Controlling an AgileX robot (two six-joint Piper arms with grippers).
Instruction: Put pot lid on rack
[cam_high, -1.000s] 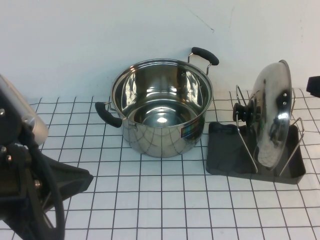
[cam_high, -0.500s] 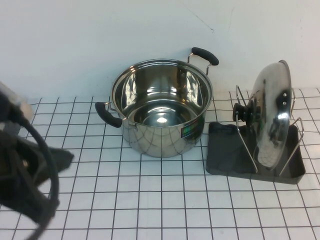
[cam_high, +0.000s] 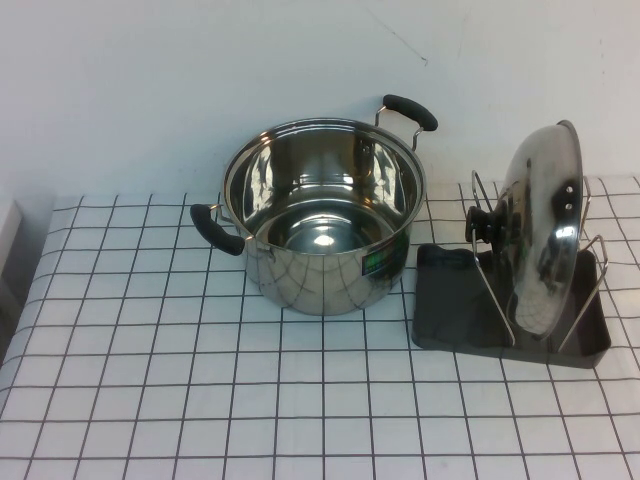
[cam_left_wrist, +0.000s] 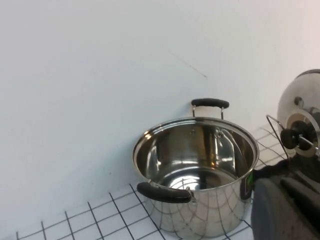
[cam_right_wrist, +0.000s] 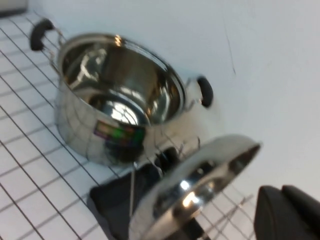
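Observation:
The pot lid (cam_high: 545, 230), shiny steel and domed with a black knob (cam_high: 485, 225), stands on edge between the wire loops of the rack (cam_high: 455, 300), a dark grey tray at the right. Neither gripper shows in the high view. In the left wrist view my left gripper (cam_left_wrist: 285, 189) is at the lower right, clear of the pot, fingers together and empty; the lid (cam_left_wrist: 305, 97) shows far behind. In the right wrist view my right gripper (cam_right_wrist: 282, 200) is off to the rack's right, fingers together and empty, apart from the lid (cam_right_wrist: 195, 182).
A steel pot (cam_high: 320, 270) with two black handles stands open at the table's middle, just left of the rack; it also shows in the left wrist view (cam_left_wrist: 200, 210) and the right wrist view (cam_right_wrist: 80, 130). The checked cloth (cam_high: 200, 400) lies bare in front. A white wall stands behind.
My left arm has drawn back to the left and out of the high view. The dark bit of my right arm at the right edge has gone too. Lid, rack and pot are unmoved.

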